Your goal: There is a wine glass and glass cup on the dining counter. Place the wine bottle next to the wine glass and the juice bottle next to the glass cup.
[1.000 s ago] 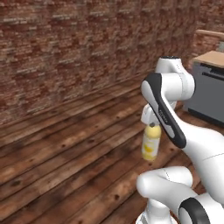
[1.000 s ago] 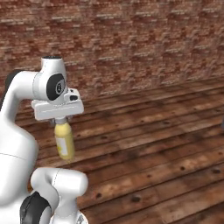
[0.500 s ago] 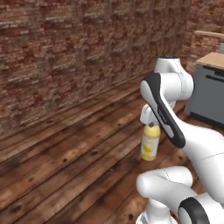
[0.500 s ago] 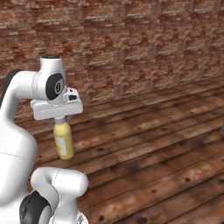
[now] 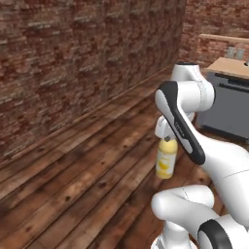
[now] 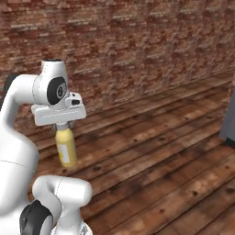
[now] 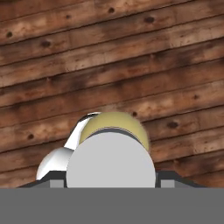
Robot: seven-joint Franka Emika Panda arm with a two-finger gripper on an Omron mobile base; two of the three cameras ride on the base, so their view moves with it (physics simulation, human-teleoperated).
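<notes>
Hanging upright over knotty wooden floorboards [image 6: 151, 151], the stout yellow juice bottle [image 5: 166, 160] (pale round cap) sits clamped in the tool [image 6: 63, 125].

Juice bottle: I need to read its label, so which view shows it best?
The right base view: the juice bottle hangs side-on, unobstructed, under the gripper. The left base view has the arm partly covering it; the hand view looks down on its cap.

The juice bottle's [image 5: 166, 161] cap shows between the fingers in the hand view; two small glasses [image 5: 234, 52] beyond the bench [image 5: 228, 67] stay indistinct.
</notes>
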